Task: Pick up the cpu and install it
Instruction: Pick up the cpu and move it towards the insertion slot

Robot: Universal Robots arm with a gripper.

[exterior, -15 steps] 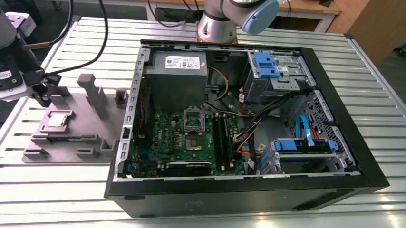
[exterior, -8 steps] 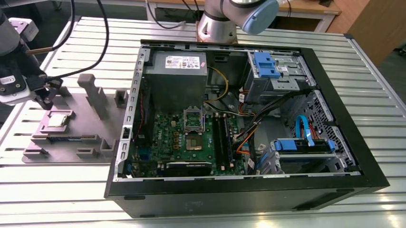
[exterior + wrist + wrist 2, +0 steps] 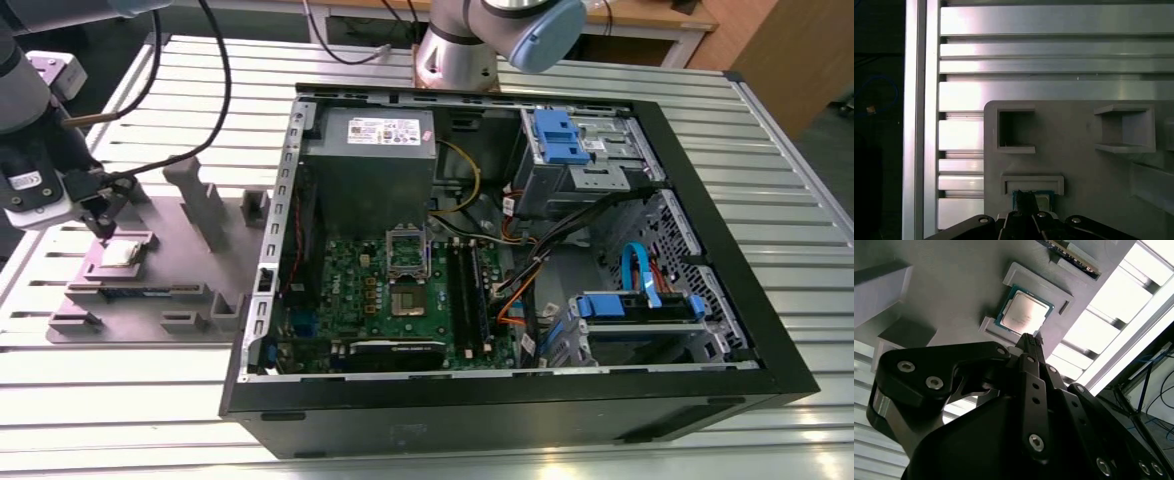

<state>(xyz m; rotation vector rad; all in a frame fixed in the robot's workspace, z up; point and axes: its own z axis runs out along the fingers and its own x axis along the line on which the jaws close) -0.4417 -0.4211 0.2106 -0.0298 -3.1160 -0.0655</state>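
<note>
Hanging just over the cpu (image 3: 1024, 315), the jaws are pressed together, gripping nothing.

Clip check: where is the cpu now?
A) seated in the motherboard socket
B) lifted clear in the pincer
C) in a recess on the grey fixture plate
C: the cpu lies in a recess of the grey fixture plate, outside the computer case, with the pincer close above it.
</note>
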